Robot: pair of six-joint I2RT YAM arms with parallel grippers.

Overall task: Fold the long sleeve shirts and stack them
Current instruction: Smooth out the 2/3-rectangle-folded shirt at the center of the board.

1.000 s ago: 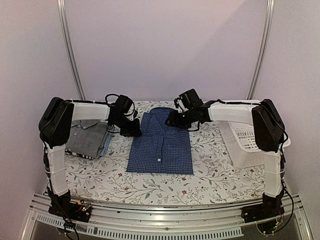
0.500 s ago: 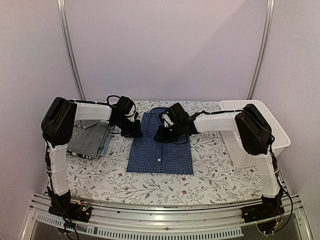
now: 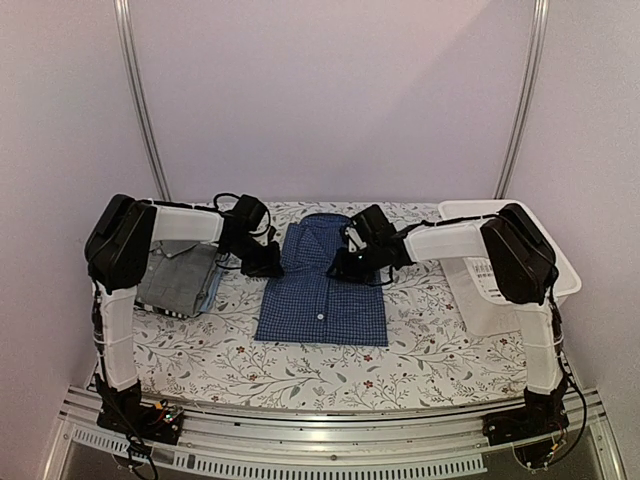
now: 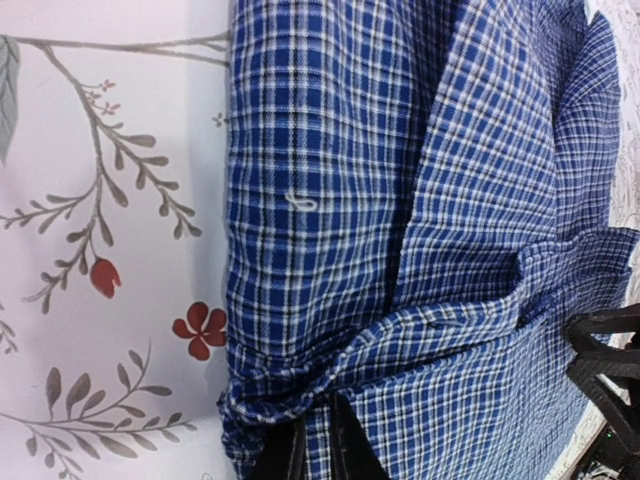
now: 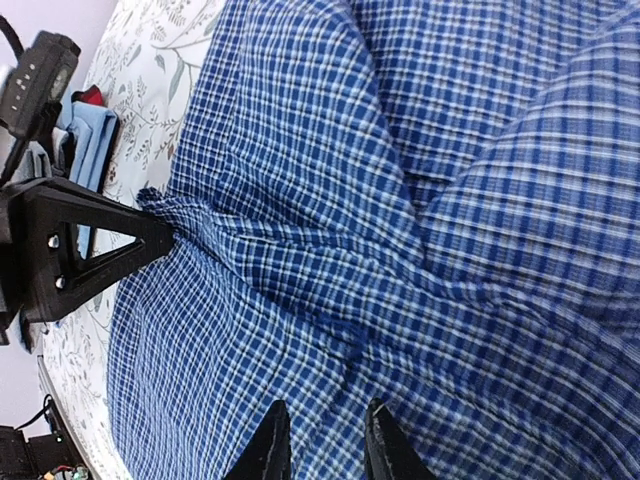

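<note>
One blue check shirt (image 3: pixel 320 295): left fingers (image 5: pixel 110 250) clenched on its edge, right fingers (image 5: pixel 272 445) impossible to judge; one folded stack (image 3: pixel 178 280) beside.

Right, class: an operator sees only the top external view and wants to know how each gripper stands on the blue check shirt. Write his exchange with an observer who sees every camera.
Operator: From above the left wrist hides its fingertips. Has it got cloth?
Observer: Yes. In its own wrist view the left gripper is shut on a bunched edge of the blue check shirt.
Operator: And the right gripper?
Observer: The right gripper has its fingers a little apart, with cloth showing between them. I cannot tell whether they pinch a fold.
</note>
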